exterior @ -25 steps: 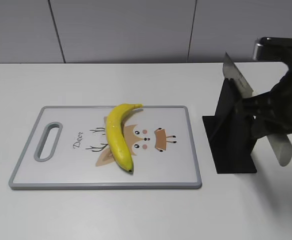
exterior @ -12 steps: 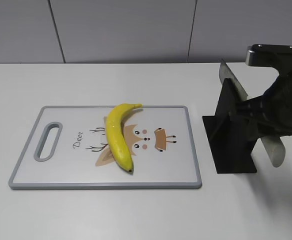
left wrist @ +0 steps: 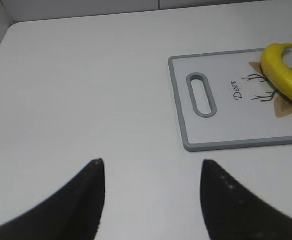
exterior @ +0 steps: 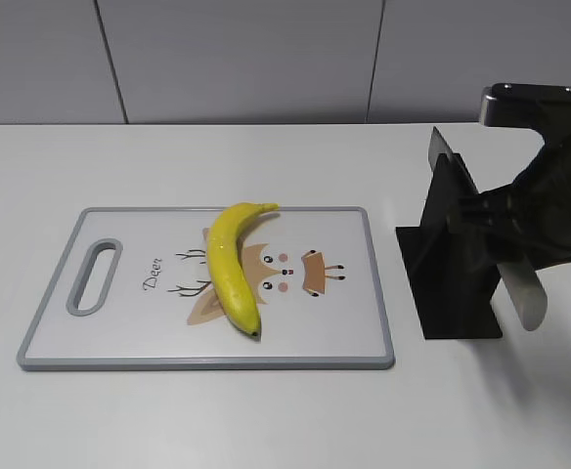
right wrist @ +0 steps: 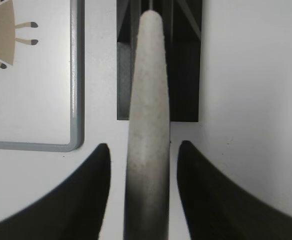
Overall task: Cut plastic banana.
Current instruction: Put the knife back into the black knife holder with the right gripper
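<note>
Right fingers (right wrist: 102, 165) straddle the knife handle (right wrist: 148, 125), grip unclear; left fingers (left wrist: 98, 172) spread, empty; cutting board (exterior: 119, 332) reads "Deer".

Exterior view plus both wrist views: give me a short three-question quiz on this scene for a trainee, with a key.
1. True or false: the plastic banana is already cut in two.
2. Which gripper has the knife handle between its fingers? A: left gripper. B: right gripper. C: neither.
3. Fill in: in the exterior view, the black knife stand stands to the ___ of the cutting board.
Key: 1 false; 2 B; 3 right.
</note>
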Robot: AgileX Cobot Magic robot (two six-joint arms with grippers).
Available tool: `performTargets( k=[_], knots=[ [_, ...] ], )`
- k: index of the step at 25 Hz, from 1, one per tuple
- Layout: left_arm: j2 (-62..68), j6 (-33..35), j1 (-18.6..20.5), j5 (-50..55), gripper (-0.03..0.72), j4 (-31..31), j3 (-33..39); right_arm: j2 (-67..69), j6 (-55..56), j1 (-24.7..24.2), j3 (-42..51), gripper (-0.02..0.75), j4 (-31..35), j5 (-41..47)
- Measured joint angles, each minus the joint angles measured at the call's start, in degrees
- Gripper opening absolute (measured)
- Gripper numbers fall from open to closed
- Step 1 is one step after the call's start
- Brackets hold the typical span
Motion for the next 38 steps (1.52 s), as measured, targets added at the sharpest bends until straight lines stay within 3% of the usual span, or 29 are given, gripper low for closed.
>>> performTargets(
  k=[3, 7, 13, 20, 28, 38],
  knots=[
    [0.0, 0.0, 0.0, 0.0, 0.59, 0.1, 0.0, 0.0, -0.3, 0.0, 0.0, 0.53, 0.0, 0.1],
    [0.0, 0.0, 0.0, 0.0, 0.59, 0.1, 0.0, -1.9, -3.2, 0.0, -0.8, 0.578, 0.0, 3.6],
    [0.0, 0.0, 0.0, -0.1, 0.59, 0.1, 0.0, -13.1, -14.8, 0.0, -1.4, 0.586, 0.6, 13.0],
    [0.0, -0.1, 0.0, -0.1, 0.59, 0.1, 0.0, -29.5, -25.0, 0.0, 4.6, 0.586, 0.8, 14.6],
    [0.0, -0.1, 0.0, -0.2, 0.59, 0.1, 0.0, -47.7, -30.2, 0.0, 17.0, 0.586, 1.0, 15.6],
    [0.0, -0.1, 0.0, -0.4, 0.59, 0.0, 0.0, -66.4, -30.6, 0.0, 21.4, 0.586, 1.6, 18.8]
  ],
)
